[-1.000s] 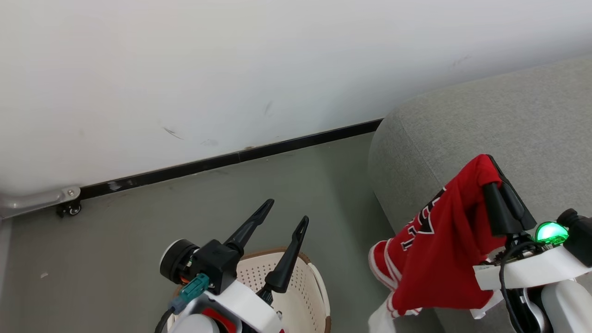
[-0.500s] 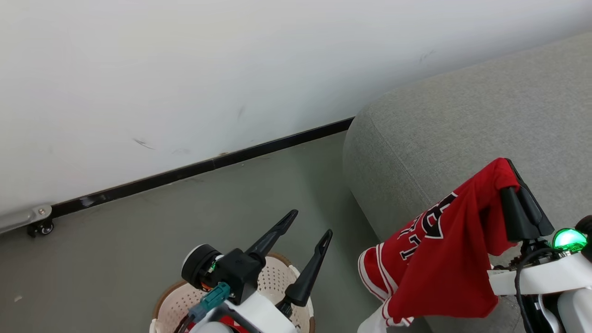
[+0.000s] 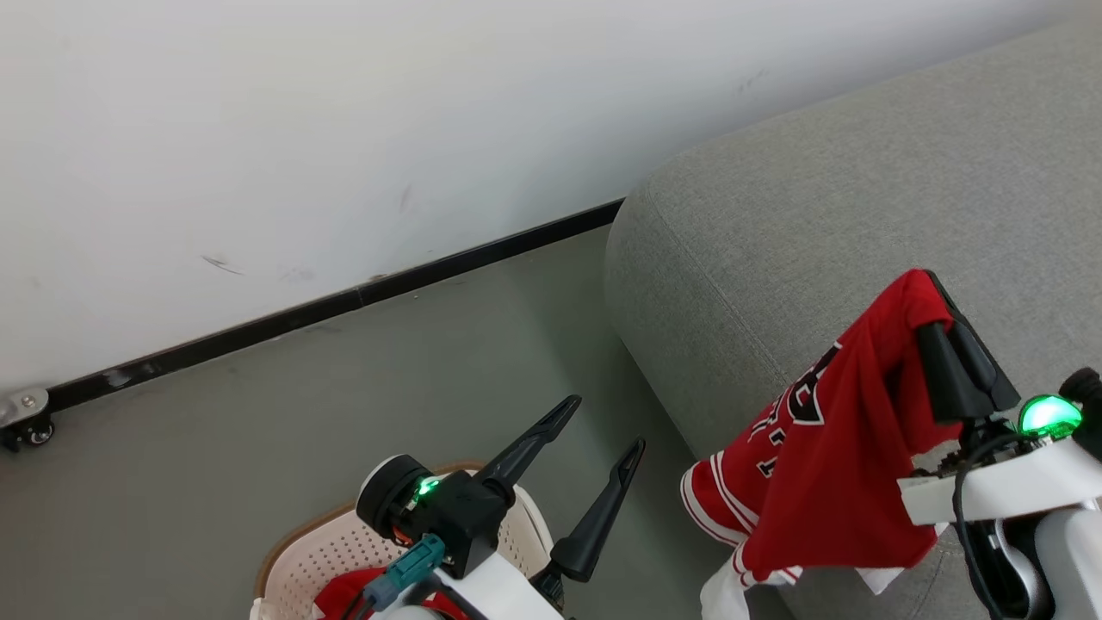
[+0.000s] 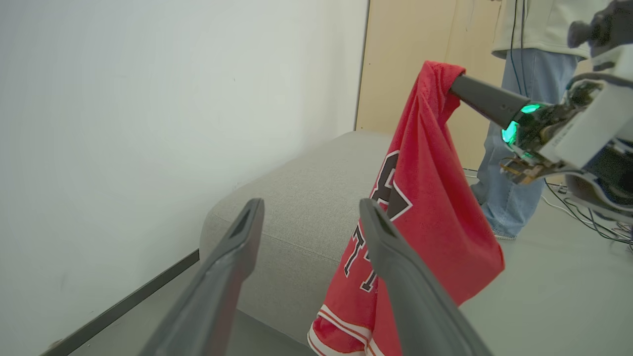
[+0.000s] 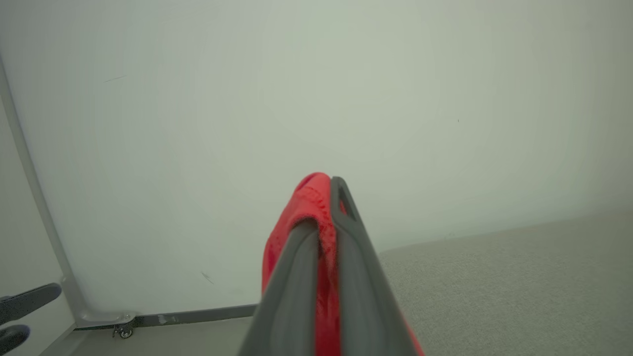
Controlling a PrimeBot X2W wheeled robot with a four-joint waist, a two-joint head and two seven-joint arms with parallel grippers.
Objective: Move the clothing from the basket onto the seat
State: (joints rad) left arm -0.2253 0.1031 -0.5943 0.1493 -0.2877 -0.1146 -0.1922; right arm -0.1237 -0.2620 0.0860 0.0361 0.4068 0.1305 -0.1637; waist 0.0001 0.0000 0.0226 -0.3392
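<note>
My right gripper is shut on the top of a red jersey with black-and-white lettering. The jersey hangs in the air over the rounded edge of the light-grey seat. From the right wrist, red cloth is pinched between the fingers. My left gripper stands open and empty above the cream basket, where a red piece of clothing lies. The left wrist view shows the hanging jersey just past my open left gripper.
A white wall with a black baseboard runs behind grey floor. A metal frame on a caster stands at the far left. A person in jeans stands beyond the seat, with cables on the floor nearby.
The head camera has swung towards the seat, so the whole picture has shifted left. The held jersey now hangs farther in over the seat's edge. Both grippers kept their states.
</note>
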